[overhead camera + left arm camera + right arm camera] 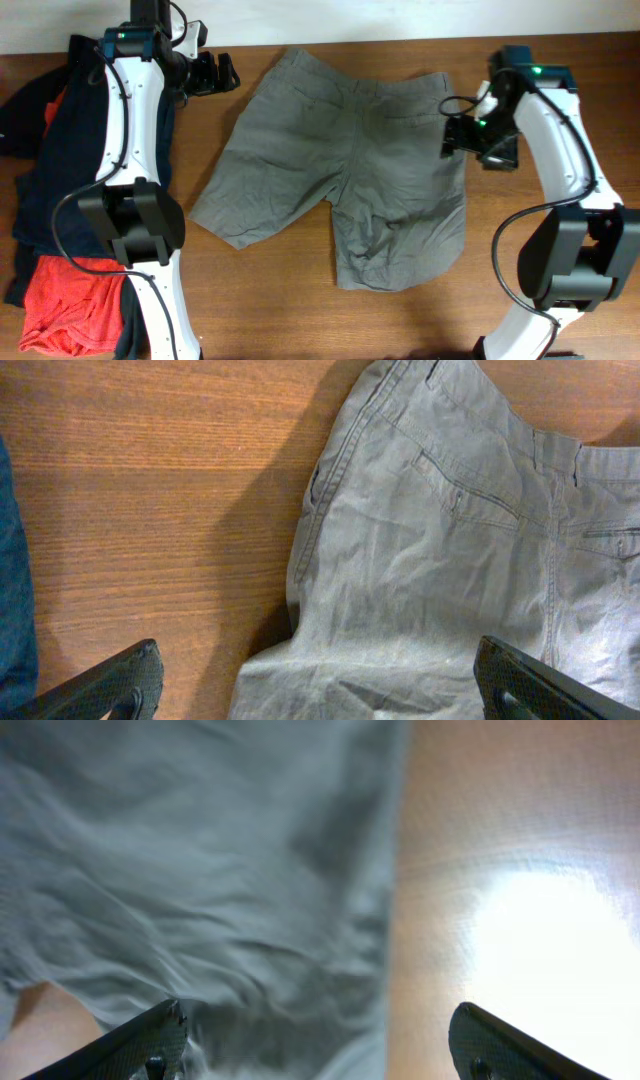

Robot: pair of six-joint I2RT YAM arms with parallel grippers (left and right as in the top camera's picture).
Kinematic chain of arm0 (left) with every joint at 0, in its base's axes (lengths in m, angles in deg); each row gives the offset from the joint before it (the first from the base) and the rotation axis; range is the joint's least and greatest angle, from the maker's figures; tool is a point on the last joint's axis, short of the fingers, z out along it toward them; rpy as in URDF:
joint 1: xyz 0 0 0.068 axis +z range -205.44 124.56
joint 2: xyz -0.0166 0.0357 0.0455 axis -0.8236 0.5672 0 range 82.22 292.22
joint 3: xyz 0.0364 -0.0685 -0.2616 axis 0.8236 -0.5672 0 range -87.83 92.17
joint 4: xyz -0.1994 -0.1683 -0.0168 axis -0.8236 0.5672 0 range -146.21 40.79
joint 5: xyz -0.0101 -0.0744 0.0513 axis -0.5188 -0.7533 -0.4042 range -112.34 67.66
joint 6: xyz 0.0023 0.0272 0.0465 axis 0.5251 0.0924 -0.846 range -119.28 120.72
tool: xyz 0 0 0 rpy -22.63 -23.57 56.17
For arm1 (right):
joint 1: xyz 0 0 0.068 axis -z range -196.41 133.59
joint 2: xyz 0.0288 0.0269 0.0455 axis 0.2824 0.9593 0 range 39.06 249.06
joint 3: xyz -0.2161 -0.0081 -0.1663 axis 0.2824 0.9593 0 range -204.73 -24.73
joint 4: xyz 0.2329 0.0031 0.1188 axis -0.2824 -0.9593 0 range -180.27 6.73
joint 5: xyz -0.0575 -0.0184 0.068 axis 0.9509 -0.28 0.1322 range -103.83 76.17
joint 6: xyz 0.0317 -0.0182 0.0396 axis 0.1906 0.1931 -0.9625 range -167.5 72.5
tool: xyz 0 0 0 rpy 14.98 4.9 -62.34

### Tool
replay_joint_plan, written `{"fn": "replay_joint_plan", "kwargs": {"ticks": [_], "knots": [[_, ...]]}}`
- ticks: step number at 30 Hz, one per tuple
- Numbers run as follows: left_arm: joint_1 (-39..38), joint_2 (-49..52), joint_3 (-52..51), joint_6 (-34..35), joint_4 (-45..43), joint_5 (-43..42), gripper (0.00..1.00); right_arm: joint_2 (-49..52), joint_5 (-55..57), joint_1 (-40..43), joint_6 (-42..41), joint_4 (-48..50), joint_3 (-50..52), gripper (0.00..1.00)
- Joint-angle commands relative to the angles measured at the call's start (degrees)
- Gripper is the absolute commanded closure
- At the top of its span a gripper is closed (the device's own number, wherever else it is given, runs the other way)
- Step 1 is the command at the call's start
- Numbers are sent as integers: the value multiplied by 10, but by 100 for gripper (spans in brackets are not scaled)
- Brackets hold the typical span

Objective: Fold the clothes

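The grey-olive shorts (340, 170) lie spread out flat in the middle of the wooden table (300, 320). Their waistband runs along the upper edge of the overhead frame and the two wide legs open toward the lower edge. The leg on the left of the frame fans out to the lower left, while the other hangs straighter down and is more crumpled near its hem. The back pockets face up, and the cloth is wrinkled all over.

The left claw (318, 650) sits in the upper left of the overhead view, just beside the waistband corner. Its fingers (120, 685) stand wide apart with nothing between them. Its own camera looks down on bare wood at the left and on the hip seam and one pocket at the right.

The right claw (318, 1008) is at the right side of the shorts, near the hip below the waistband. Its fingers (150, 1040) are also spread apart and grip nothing. The blurred wrist view shows rumpled cloth filling the left of the frame and bare table with a bright glare at the right. I cannot tell from here whether the fingertips touch the fabric.

Along the left edge of the table a navy-blue garment (40, 190) lies heaped partly under the left arm, with an orange-red garment (60, 305) bunched in the lower left corner, well apart from the shorts.
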Motion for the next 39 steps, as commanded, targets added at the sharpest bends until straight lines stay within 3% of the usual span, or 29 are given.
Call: {"fn": "replay_joint_plan", "kwargs": {"ticks": [1,8,13,17,19,20,21,22,28,34,39], "knots": [[-3,-6,2,5,-6,4,1,-3,-23,31,2,-34,30,12],[-3,-5,2,5,-4,4,1,-8,-96,33,36,-48,137,12],[-3,-5,2,5,7,4,1,-40,-135,22,37,9,256,14],[-3,-5,2,5,9,4,1,-71,-161,17,37,68,345,36],[-3,-5,2,5,9,4,1,-83,-170,13,37,91,376,57],[-3,-5,2,5,9,4,1,-92,-171,9,36,101,394,79],[-3,-5,2,5,9,4,1,-96,-171,7,36,102,400,91],[-3,-6,2,5,9,4,1,-103,-171,3,36,101,406,96],[-3,-5,2,5,9,4,1,-170,-162,-7,8,40,407,95],[-3,-5,2,5,8,4,1,-213,-5,-7,-116,-21,407,74],[-3,-5,2,5,8,4,1,-211,13,-8,-149,14,416,70]]}}
